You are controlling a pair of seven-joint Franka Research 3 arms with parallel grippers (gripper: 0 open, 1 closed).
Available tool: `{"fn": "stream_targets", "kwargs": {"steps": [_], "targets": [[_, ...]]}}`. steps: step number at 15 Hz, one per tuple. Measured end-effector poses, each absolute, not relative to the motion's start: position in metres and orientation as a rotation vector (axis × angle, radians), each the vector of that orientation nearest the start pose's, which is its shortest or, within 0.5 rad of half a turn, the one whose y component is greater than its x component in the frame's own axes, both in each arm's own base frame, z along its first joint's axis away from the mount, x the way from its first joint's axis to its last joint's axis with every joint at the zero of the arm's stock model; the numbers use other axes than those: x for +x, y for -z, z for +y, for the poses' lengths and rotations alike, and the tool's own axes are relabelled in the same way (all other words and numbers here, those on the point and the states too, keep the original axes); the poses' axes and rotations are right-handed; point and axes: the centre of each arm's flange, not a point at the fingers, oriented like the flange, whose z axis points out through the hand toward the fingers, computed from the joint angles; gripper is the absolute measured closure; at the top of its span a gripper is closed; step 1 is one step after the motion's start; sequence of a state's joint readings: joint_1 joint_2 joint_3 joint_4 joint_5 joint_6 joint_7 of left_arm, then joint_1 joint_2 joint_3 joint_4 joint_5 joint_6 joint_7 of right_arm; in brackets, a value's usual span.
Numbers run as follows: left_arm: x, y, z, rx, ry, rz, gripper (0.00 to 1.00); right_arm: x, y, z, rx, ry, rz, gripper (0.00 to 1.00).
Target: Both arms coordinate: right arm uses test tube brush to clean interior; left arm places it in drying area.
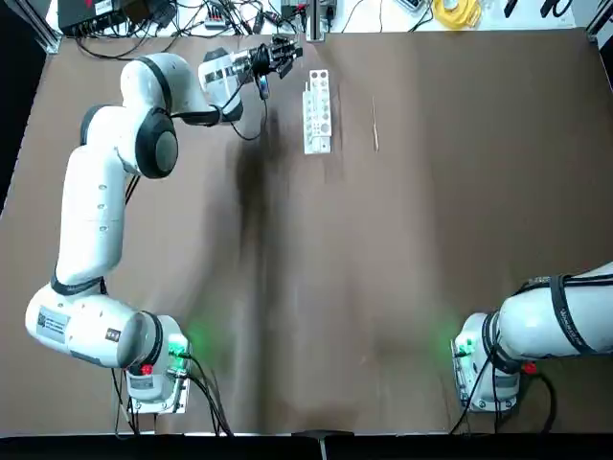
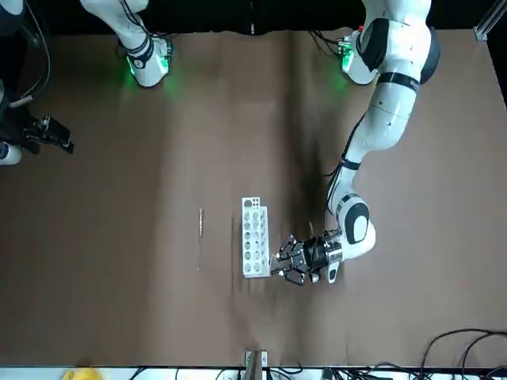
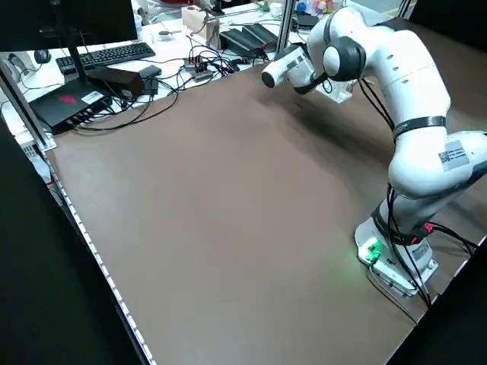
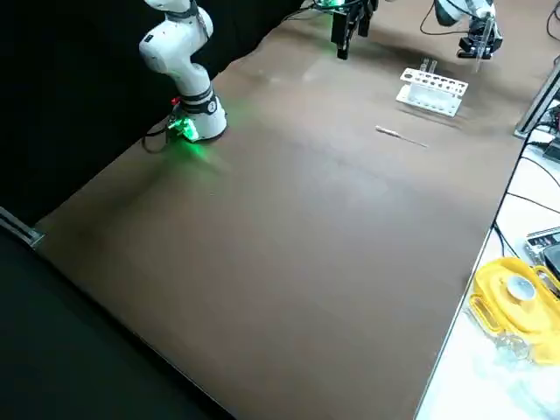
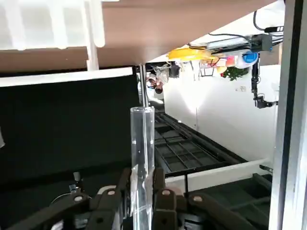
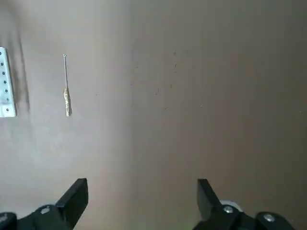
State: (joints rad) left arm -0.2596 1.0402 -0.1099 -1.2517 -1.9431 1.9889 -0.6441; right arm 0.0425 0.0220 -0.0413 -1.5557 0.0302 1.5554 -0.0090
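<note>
My left gripper (image 1: 283, 55) reaches to the far side of the table, just beside the end of the white rack, the drying area (image 1: 317, 112). In the left wrist view this gripper (image 5: 142, 191) is shut on a clear glass test tube (image 5: 142, 153), with the rack (image 5: 48, 24) blurred close by. The test tube brush (image 1: 375, 125) lies flat on the table, parallel to the rack on its other side. My right gripper (image 6: 141, 191) hangs open and holds nothing, high over bare table. From there the brush (image 6: 66, 91) and the rack (image 6: 5, 81) lie well off.
Cables, boxes and a yellow object (image 1: 456, 11) crowd the bench beyond the far table edge. Metal frame posts (image 1: 316, 19) stand at that edge near the rack. The brown table (image 1: 383, 287) stretches between the rack and the two arm bases.
</note>
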Motion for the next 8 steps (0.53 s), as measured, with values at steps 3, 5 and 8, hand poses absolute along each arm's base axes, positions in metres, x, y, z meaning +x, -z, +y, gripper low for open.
{"fn": "stream_targets", "kwargs": {"steps": [3, 5, 8], "targets": [[0.7053, -0.1674, -0.3153, 1.014, 0.998, 1.203, 0.77, 0.5598, -0.6175, 0.0042, -3.112, -0.037, -0.016, 0.00], [0.7054, -0.1681, -0.3161, 1.014, 0.998, 1.202, 0.77, 0.5598, -0.6175, 0.0042, -3.112, -0.037, -0.016, 0.00], [0.7052, -0.1682, -0.3168, 1.015, 0.999, 1.201, 0.77, 0.5598, -0.6174, 0.0042, -3.112, -0.038, -0.016, 0.00]]}}
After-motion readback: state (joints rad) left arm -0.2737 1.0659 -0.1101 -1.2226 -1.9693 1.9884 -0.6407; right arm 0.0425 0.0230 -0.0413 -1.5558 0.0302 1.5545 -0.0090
